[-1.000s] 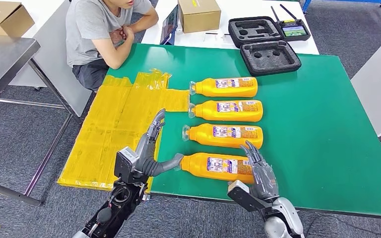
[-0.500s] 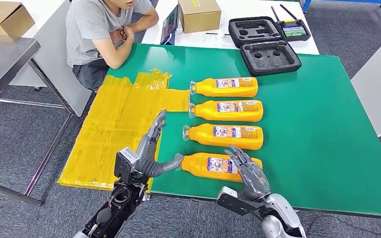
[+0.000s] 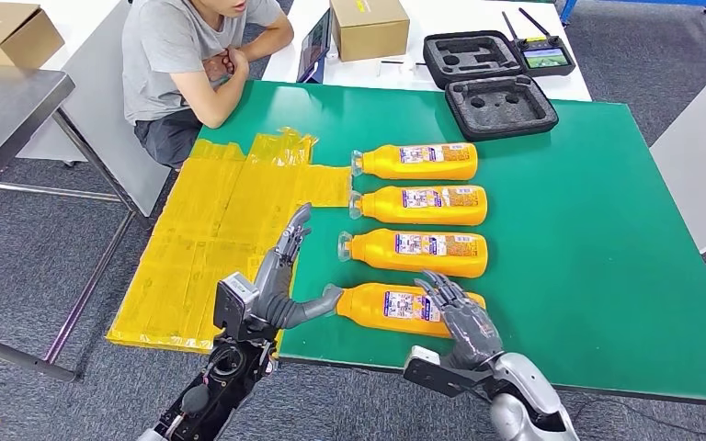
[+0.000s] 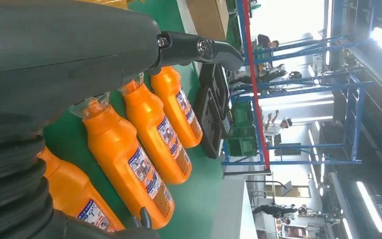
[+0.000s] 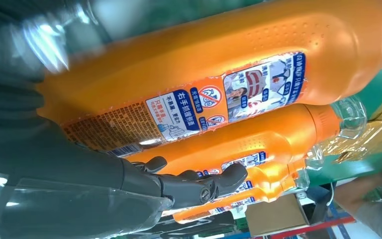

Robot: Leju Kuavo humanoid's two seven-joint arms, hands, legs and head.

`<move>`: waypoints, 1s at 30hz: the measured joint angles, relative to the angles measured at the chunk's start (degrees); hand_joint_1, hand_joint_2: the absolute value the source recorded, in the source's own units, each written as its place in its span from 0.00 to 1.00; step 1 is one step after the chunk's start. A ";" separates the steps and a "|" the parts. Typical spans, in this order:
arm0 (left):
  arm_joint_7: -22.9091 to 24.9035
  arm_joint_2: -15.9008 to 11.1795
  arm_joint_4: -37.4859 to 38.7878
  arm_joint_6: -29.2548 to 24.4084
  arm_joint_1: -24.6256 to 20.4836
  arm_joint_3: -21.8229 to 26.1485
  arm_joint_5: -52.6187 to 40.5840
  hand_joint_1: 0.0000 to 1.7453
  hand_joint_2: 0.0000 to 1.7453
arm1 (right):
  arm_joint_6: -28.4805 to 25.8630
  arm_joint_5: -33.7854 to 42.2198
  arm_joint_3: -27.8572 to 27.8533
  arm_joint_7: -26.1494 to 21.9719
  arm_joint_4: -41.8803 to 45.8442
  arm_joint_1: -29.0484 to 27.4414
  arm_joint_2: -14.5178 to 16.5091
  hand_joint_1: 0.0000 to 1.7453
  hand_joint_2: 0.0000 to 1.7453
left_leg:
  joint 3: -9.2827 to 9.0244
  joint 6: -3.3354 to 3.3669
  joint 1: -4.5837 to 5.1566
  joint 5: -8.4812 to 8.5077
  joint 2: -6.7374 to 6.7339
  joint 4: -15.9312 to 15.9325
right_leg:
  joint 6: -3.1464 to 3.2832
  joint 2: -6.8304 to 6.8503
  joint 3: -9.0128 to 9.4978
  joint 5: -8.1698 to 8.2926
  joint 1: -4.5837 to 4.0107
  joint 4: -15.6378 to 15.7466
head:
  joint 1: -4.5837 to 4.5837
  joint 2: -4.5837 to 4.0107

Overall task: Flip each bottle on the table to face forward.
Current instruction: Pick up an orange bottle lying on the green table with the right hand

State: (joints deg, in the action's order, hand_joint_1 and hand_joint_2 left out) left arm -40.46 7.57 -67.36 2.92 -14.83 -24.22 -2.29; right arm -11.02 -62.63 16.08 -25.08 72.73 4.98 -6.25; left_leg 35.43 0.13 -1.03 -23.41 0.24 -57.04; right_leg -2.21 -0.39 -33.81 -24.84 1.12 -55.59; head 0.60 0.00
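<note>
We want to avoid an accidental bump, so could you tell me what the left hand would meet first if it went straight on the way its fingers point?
Hard to say; in the picture the left hand points up along the edge of the yellow plastic sheet beside the bottle caps, but its height above it is unclear, and so is whether it would meet anything on the table.

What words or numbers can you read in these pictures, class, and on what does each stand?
Label on the nearest bottle: Chinese print in blue and white, including "右手抓握侧面".
Labels on the other bottles: too small to read.
Controller screen: too small to read.
</note>
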 joint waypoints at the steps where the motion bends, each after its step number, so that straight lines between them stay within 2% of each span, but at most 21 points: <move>1: 0.00 0.01 0.00 -0.01 0.00 0.00 0.02 0.00 1.00 | 0.00 -0.04 0.08 0.02 -0.01 0.05 -0.07 0.00 1.00 | 0.00 0.00 0.00 0.00 0.00 0.00 | 0.00 0.00 0.00 0.00 0.00 0.00 | -0.01 0.00; 6: 0.00 0.01 0.00 -0.02 0.00 0.00 0.05 0.00 1.00 | -0.02 -0.51 0.49 0.56 -0.14 0.28 -0.39 0.00 1.00 | 0.00 0.00 0.00 0.00 0.00 0.00 | 0.00 0.00 0.00 0.00 0.00 0.00 | -0.01 -0.01; 16: 0.00 0.14 0.00 -0.51 0.44 0.04 -0.10 0.00 1.00 | -1.99 -6.91 1.67 6.30 -1.56 2.07 -1.68 0.00 1.00 | 0.00 0.00 0.00 0.00 0.00 0.00 | 0.00 0.00 0.01 0.00 0.00 0.00 | 0.01 0.00; 29: 0.00 0.15 0.00 -0.51 1.42 0.04 -0.50 0.00 1.00 | -0.91 -10.14 2.34 9.81 -4.53 4.06 -2.78 0.00 1.00 | -0.06 0.00 0.00 0.00 -0.01 0.00 | 0.00 -0.01 0.05 0.00 0.00 0.00 | -0.01 -0.01; 30: 0.00 0.16 0.00 -0.51 1.42 0.04 -0.51 0.00 1.00 | -0.89 -10.29 2.39 9.89 -4.77 4.27 -2.81 0.12 1.00 | -0.09 0.00 0.00 0.00 -0.01 0.00 | 0.00 -0.01 0.07 0.01 0.00 0.00 | -0.01 -0.01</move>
State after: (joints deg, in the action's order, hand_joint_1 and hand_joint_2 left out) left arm -40.46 7.74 -67.36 2.40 -13.41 -24.17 -2.81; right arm -11.90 -72.91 18.47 -15.19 67.95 9.24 -9.05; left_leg 35.34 0.13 -1.04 -23.41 0.23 -57.04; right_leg -2.20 -0.40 -33.74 -24.83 1.12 -55.59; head 0.59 -0.01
